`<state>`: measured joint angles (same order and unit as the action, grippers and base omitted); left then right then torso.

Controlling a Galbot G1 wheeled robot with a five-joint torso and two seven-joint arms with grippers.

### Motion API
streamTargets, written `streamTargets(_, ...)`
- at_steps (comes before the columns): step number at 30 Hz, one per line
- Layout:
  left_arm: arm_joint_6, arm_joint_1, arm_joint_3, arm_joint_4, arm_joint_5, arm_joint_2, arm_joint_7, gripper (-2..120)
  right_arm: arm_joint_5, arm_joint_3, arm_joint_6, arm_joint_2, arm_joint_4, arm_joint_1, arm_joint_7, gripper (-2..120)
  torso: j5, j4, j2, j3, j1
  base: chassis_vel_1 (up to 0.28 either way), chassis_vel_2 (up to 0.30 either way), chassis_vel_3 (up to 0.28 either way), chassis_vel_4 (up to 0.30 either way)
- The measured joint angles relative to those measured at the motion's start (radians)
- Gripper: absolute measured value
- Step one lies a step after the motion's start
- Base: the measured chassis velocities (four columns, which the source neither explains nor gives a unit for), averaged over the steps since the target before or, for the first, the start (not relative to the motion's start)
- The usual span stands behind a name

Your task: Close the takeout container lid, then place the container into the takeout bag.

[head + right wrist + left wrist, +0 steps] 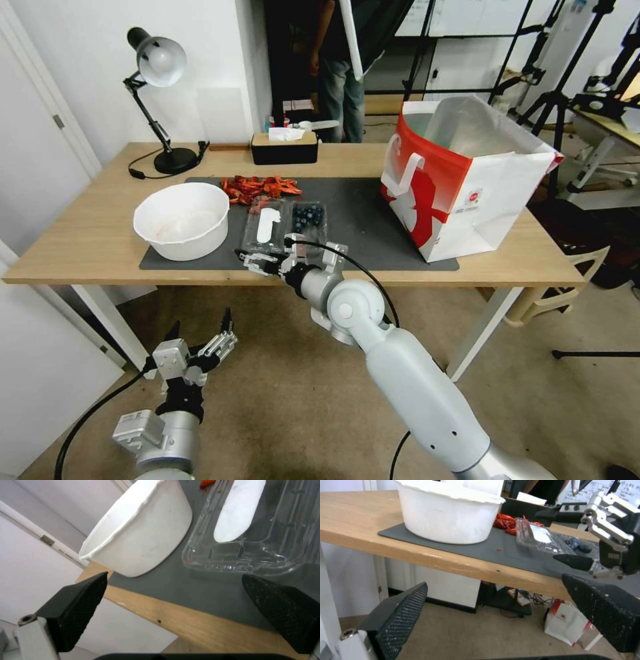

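The takeout container lies open on the grey mat, blueberries in its right half. Its lid, clear with a white sticker, lies flat on the left beside the white bowl; the lid spreads just beyond my right fingers. My right gripper hovers open at the lid's near edge, above the table front, touching nothing. From the left wrist, the right gripper stands beside the lid. My left gripper hangs open below the table edge. The takeout bag stands open at the right.
A white bowl sits left of the container, close to the lid. Red dried pieces lie behind it. A desk lamp and a black tissue box stand at the table's back. The wooden table edge runs above my left gripper.
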<state>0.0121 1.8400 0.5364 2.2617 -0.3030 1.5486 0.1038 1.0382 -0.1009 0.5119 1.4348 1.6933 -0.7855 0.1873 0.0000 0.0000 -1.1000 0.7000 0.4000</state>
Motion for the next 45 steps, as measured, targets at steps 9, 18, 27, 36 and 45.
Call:
streamTargets(9,0.003,-0.002,-0.001,-0.003,0.001,-0.001,0.001,100,-0.002,0.010,0.004,-0.025,0.056,-0.054,0.003,100,0.0001,-0.0001,0.000,0.000,0.000,0.000,0.000,0.000,0.000)
streamTargets(18,0.002,-0.005,-0.005,-0.003,-0.005,-0.008,0.002,100,-0.217,0.090,-0.078,-0.129,0.222,-0.182,-0.081,100,0.0003,-0.0001,0.000,0.000,0.000,0.000,0.000,0.000,0.000)
streamTargets(27,-0.012,-0.016,-0.002,-0.003,-0.033,-0.025,0.007,100,-0.614,0.259,-0.295,-0.243,0.336,-0.384,-0.182,100,0.0002,0.0000,0.000,0.000,0.000,0.000,0.000,0.000,0.000)
streamTargets(36,-0.026,-0.030,-0.005,-0.008,-0.063,-0.048,0.006,100,-0.693,0.389,-0.454,-0.253,0.416,-0.632,-0.178,100,0.0001,-0.0001,0.000,0.000,0.000,0.000,0.000,0.000,0.000)
streamTargets(45,-0.115,-0.084,-0.046,-0.008,-0.270,-0.104,0.037,100,-0.750,0.492,-0.594,-0.195,0.448,-0.814,-0.193,100,-0.0001,-0.0002,0.000,0.000,0.000,0.000,0.000,0.000,0.000)
